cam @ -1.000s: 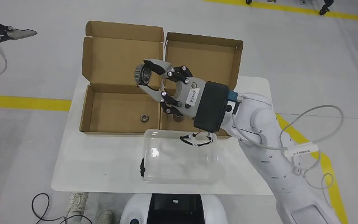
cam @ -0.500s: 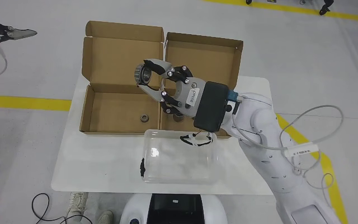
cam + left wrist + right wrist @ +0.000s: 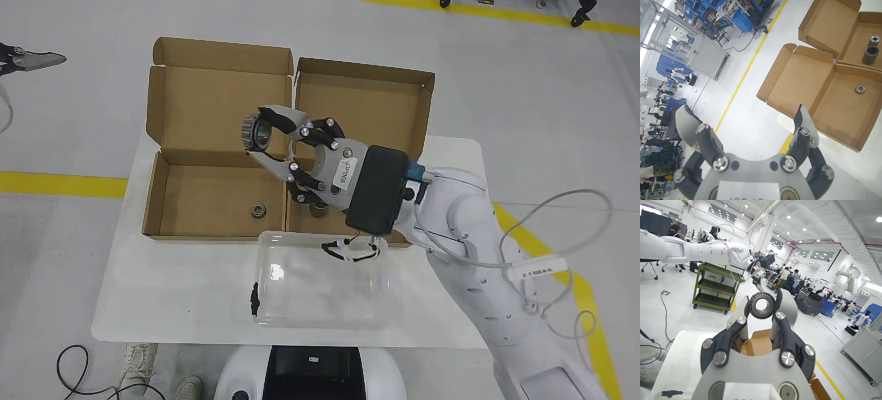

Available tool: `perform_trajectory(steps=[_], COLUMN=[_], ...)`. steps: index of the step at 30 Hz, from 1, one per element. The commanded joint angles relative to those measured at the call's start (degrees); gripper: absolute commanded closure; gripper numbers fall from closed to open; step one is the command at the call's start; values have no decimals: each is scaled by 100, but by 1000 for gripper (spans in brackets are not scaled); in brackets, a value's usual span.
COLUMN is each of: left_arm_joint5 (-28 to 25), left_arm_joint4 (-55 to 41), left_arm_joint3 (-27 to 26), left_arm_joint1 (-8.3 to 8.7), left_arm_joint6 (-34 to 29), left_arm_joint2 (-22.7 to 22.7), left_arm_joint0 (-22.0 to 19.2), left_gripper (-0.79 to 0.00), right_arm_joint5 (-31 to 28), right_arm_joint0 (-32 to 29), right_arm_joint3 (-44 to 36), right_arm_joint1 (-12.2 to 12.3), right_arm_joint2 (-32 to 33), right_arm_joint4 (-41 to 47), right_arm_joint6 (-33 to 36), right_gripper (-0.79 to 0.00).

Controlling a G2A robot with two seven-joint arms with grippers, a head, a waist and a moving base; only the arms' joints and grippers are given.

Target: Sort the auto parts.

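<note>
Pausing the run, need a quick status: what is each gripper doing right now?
Left gripper: open, holding nothing.
Right gripper: closed on a bearing, above the cardboard boxes.

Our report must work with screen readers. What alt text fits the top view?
The right end effector grips a ring-shaped bearing above the left cardboard box, beside a second open box on a white table. A smaller bearing lies inside the left box, and a clear plastic bin sits nearer the robot.
</note>
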Motion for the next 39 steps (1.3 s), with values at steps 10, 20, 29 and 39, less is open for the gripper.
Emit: perform_trajectory(steps=[10,20,29,39], left_arm_joint5=[0,0,0,0], left_arm_joint4=[0,0,0,0], left_arm_joint3=[0,0,0,0], left_arm_joint1=[0,0,0,0], left_arm_joint6=[0,0,0,0], left_arm_joint2=[0,0,0,0], left_arm_joint0=[0,0,0,0], left_gripper=[-785,-785,-785,-785], right_arm_joint5=[38,64,291,401], right_arm_joint0=[1,268,862,1541], right_arm_joint3=[775,1765,2876,4324], right_arm_joint1=[-23,-134,-451,-882], right_arm_joint2=[-151,-637,-1482,-2112], right_arm_joint4=[-13,-125,19,261], right_arm_joint6=[385,825,1308,1403], right_gripper=[0,0,0,0])
